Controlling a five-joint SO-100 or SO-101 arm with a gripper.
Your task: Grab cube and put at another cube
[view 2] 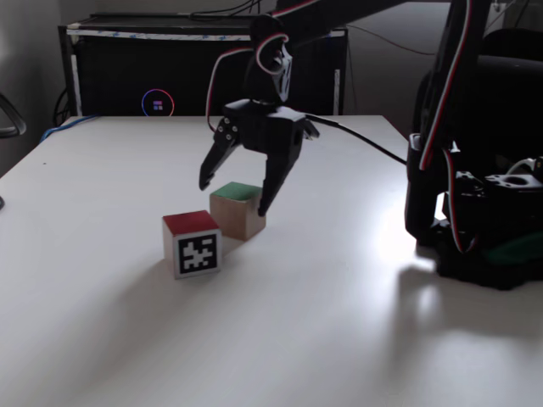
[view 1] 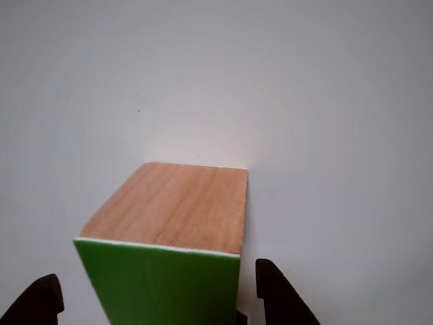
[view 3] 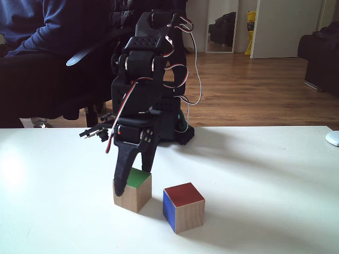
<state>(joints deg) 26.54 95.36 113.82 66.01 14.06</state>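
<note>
Gripper (view 2: 234, 196) stands spread apart, straddling the cube (view 2: 237, 211) — seemingly without contact. Another cube (view 2: 193, 244) sits just beside it on the table (view 2: 339, 322) — marker face frontward.

home room, wood floor (view 3: 254, 90), sofa (view 3: 323, 53), mirror (view 3: 222, 26)

The cube (view 1: 176, 206) shows light-brown grained wood with one smooth, matt green face. Another cube (view 2: 193, 244) carries a printed black-and-white paper-like tag. The tool (view 2: 233, 197) looks like matt black plastic, above a smooth white tabletop (view 2: 339, 339).
</note>
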